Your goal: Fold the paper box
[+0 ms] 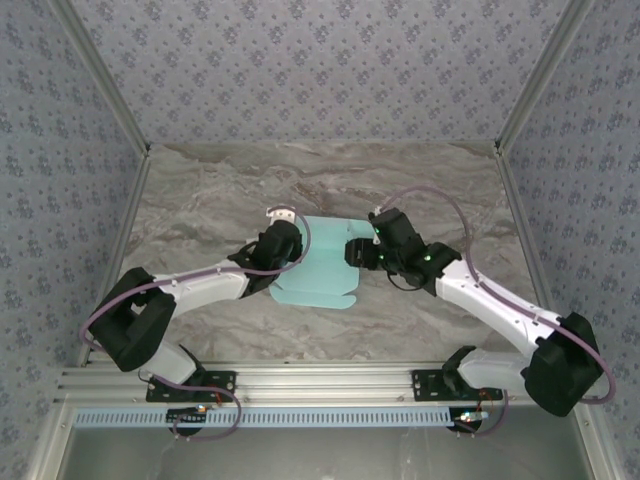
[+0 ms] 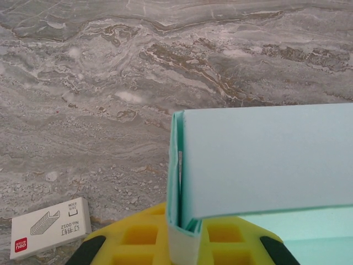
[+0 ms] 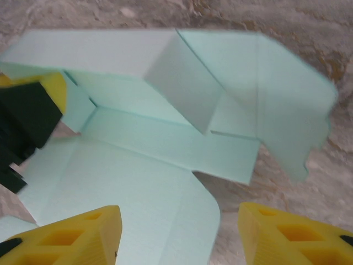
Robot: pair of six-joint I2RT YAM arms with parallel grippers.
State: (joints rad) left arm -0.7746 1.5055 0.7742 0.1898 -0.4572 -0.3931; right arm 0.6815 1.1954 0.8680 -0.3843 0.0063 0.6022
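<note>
The paper box (image 1: 322, 268) is a pale turquoise die-cut sheet lying partly folded on the marble table between the two arms. My left gripper (image 1: 284, 241) is at the sheet's left side, shut on a doubled-over edge of the paper box (image 2: 265, 160), which stands up between the yellow fingers (image 2: 138, 237). My right gripper (image 1: 358, 252) hovers over the sheet's right side. In the right wrist view its jaws (image 3: 175, 240) stand open over a rounded flap of the paper box (image 3: 138, 182), gripping nothing. One panel (image 3: 182, 83) stands raised.
A small white staple box (image 2: 49, 227) lies on the table just left of the left gripper. The left gripper (image 3: 27, 110) shows at the left edge of the right wrist view. Patterned walls close in the table (image 1: 220, 190) on three sides.
</note>
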